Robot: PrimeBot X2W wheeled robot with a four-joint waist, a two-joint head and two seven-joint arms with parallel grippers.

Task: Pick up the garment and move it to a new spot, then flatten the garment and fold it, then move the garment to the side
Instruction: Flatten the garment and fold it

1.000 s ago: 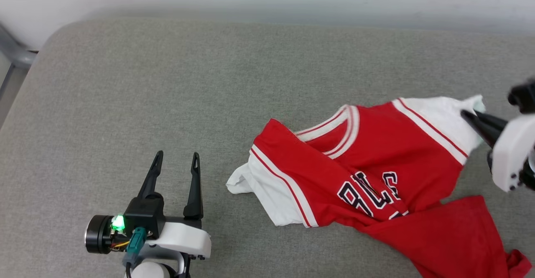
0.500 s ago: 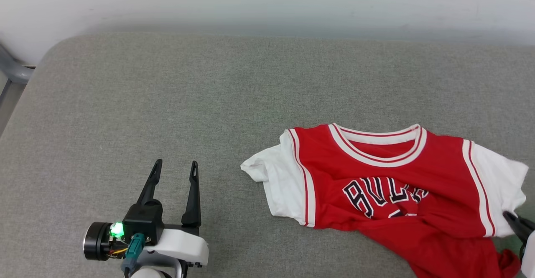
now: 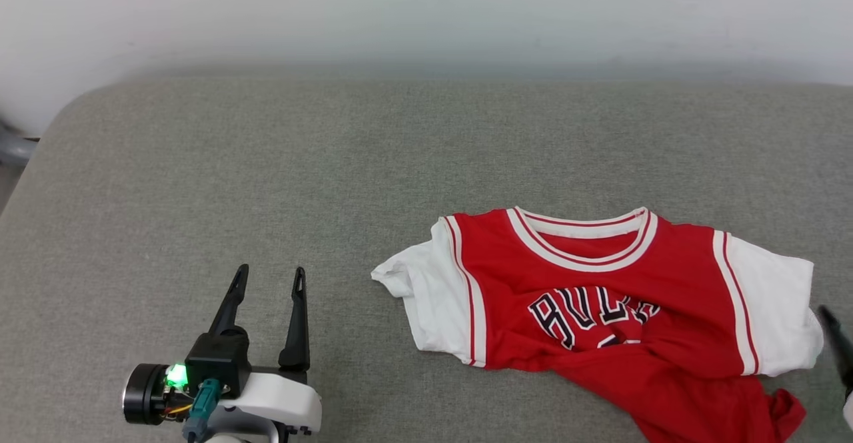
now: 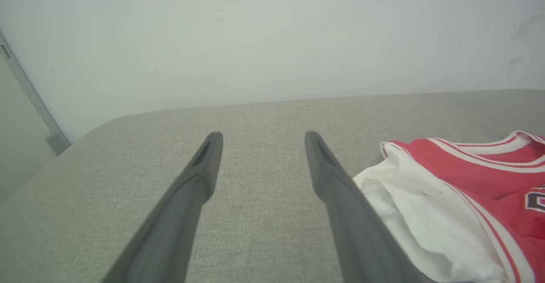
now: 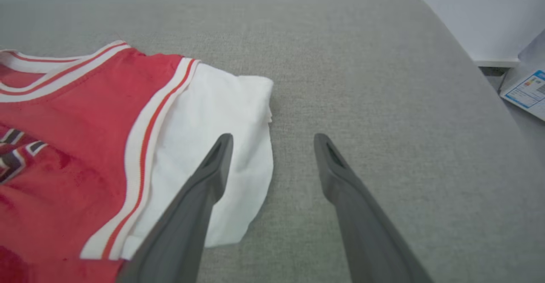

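Head view has the garment (image 3: 586,263) lying rumpled and unfolded, left gripper (image 3: 270,271) and right gripper (image 5: 273,137) both wide open, empty; flattening, folding, moving aside remain

I log: one grey woven-fabric counter (image 3: 266,163), rounded corners. On it, one red jersey-style T-shirt (image 3: 673,263) with white sleeves, front up, hem rumpled.

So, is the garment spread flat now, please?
Partly spread: the garment has collar and shoulders flat, lower half bunched and twisted.
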